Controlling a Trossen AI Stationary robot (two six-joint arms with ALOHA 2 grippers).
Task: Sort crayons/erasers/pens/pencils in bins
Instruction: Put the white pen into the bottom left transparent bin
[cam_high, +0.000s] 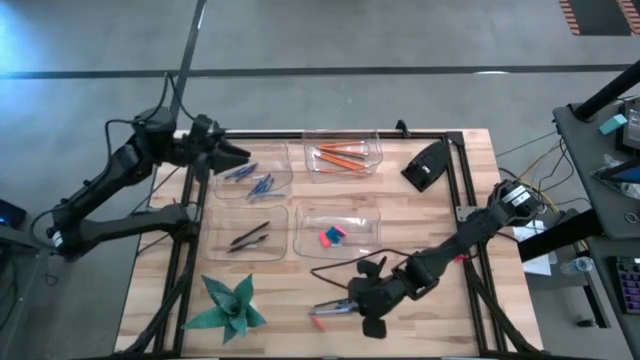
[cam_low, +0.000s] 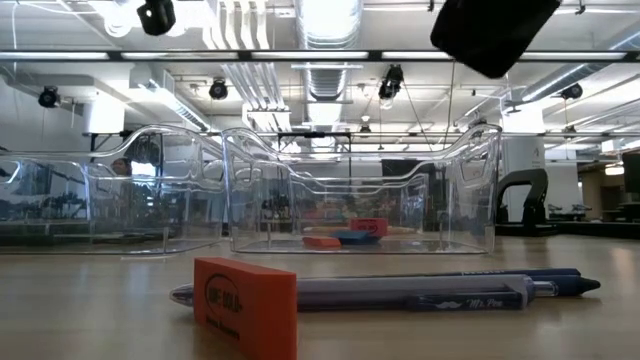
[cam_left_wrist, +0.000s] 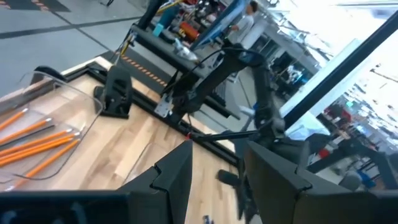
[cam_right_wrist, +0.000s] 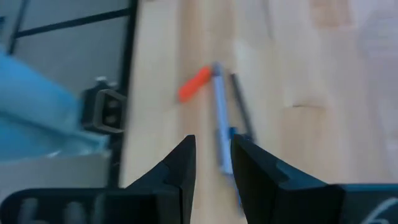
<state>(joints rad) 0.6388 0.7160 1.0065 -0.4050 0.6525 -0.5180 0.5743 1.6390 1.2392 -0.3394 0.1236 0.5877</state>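
Pen and eraser near table's front edge, right end effector slightly open, empty.

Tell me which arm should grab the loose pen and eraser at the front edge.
Right. Its claw hovers open right beside the loose pen and the red eraser. The left claw sits across the table, over the crayon bin.

Place: robotics lab or workshop | Floor: bare grey concrete at the top of the high view | Ceiling: exposed ducts and strip lights in the low view's upper half | Surroundings: cluttered workbenches at right | Counter: wooden, black-framed
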